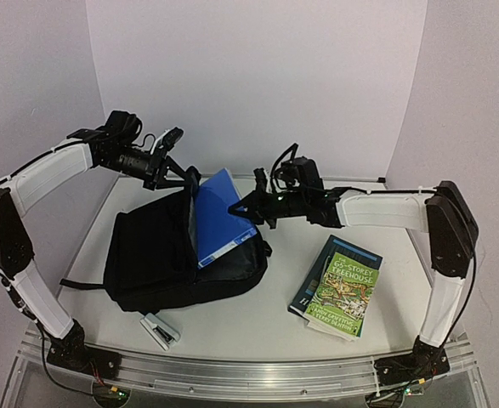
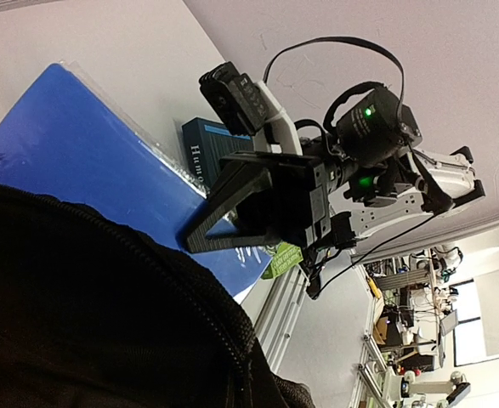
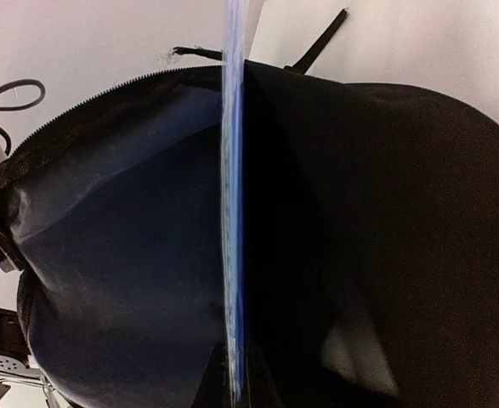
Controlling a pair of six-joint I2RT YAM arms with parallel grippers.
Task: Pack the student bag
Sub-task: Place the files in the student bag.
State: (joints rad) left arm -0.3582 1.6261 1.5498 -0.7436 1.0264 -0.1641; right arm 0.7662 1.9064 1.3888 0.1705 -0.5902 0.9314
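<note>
The student bag (image 1: 160,255), a large black backpack, lies on the table's left half with its mouth facing right. My left gripper (image 1: 184,176) is shut on the upper rim of the opening and holds it up. In the left wrist view black fabric and zipper (image 2: 104,314) hide its fingers. A flat blue folder (image 1: 221,214) stands tilted, its lower part inside the opening. My right gripper (image 1: 237,206) is shut on the folder's edge (image 3: 235,212), one finger on each side (image 3: 236,344). The bag's blue-grey lining (image 3: 121,255) shows left of the folder.
A stack of books (image 1: 338,287), a green paperback on top, lies on the table at the right. A small stapler (image 1: 159,330) sits in front of the bag near the front edge. A strap (image 1: 83,284) trails left from the bag.
</note>
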